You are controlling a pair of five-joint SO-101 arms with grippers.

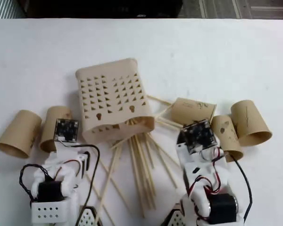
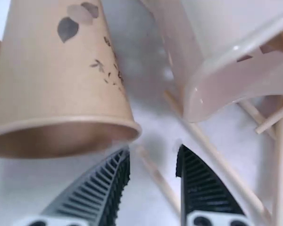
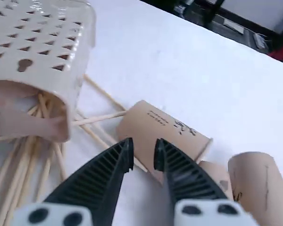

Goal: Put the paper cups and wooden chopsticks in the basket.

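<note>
The cream perforated basket (image 1: 113, 99) lies tipped on its side at mid-table. Two paper cups (image 1: 54, 125) lie left of it and three more cups (image 1: 250, 122) right of it, all on their sides. Wooden chopsticks (image 1: 141, 165) fan out from the basket's mouth. The left gripper (image 2: 153, 153) stands moderately apart and empty beside a cup. The right gripper (image 3: 143, 143) is narrowly parted and empty near another.

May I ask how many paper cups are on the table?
5: far-left cup, next cup, left of the basket; middle cup, spotted cup, far-right cup, right of it.
</note>
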